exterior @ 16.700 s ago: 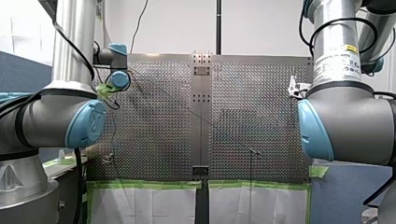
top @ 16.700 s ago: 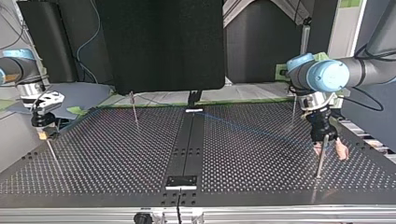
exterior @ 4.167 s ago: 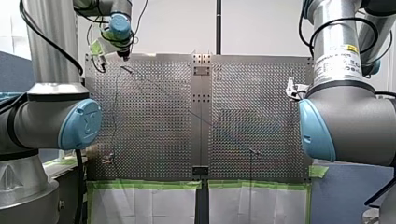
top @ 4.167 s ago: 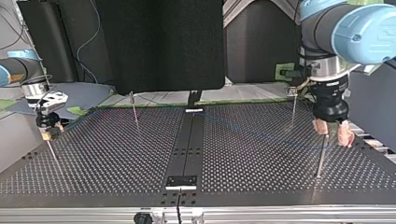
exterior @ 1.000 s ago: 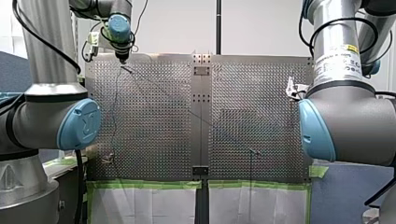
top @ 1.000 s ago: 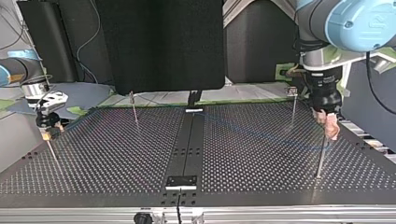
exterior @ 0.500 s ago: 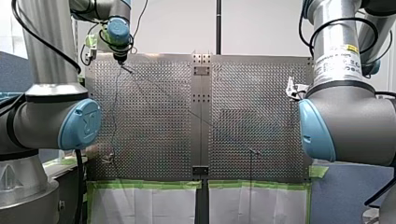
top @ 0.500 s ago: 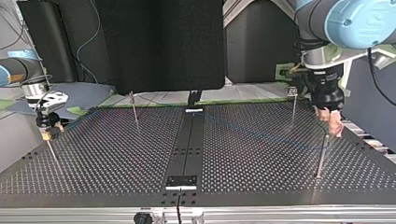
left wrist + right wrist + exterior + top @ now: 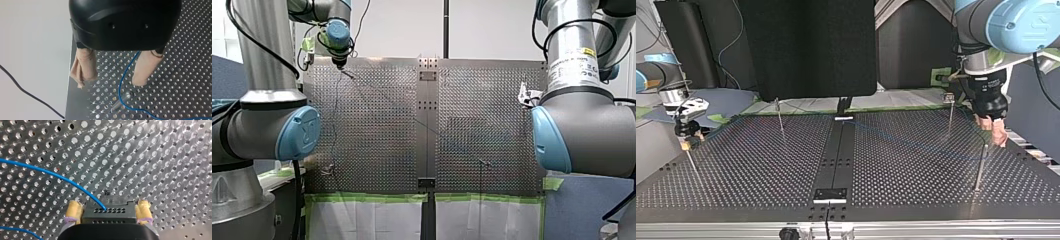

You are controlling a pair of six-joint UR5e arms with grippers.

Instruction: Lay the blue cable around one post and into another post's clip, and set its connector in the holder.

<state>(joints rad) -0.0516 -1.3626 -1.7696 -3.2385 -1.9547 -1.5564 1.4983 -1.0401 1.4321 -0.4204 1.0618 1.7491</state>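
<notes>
Roughly a third of the job looks done.

Left wrist view: the cable (image 9: 122,77) drops between the beige pads (image 9: 146,66) and curls round the post (image 9: 123,98) just ahead of them. The left jaws stand wide and touch neither cable nor post. I judge the wrap made and the cable let go.

Right wrist view: the right jaws are closed on the black connector (image 9: 110,213), one yellow pad (image 9: 73,211) at each end, and the cable enters its top face. Only bare bench (image 9: 155,157) shows beyond, so the connector is not yet in a holder. A second stretch of cable beside the jaws is cut off.

Top view: the left jaws hang just above and behind the post. From the post a faint blue line runs across the bench toward the right jaws, which are well apart from it. The clip post (image 9: 950,117) stands near the post, further back. Whether the cable sits in its clip is too fine to tell. I cannot pick out the holder.

Front view: the right arm hides most of the right jaws.
</notes>
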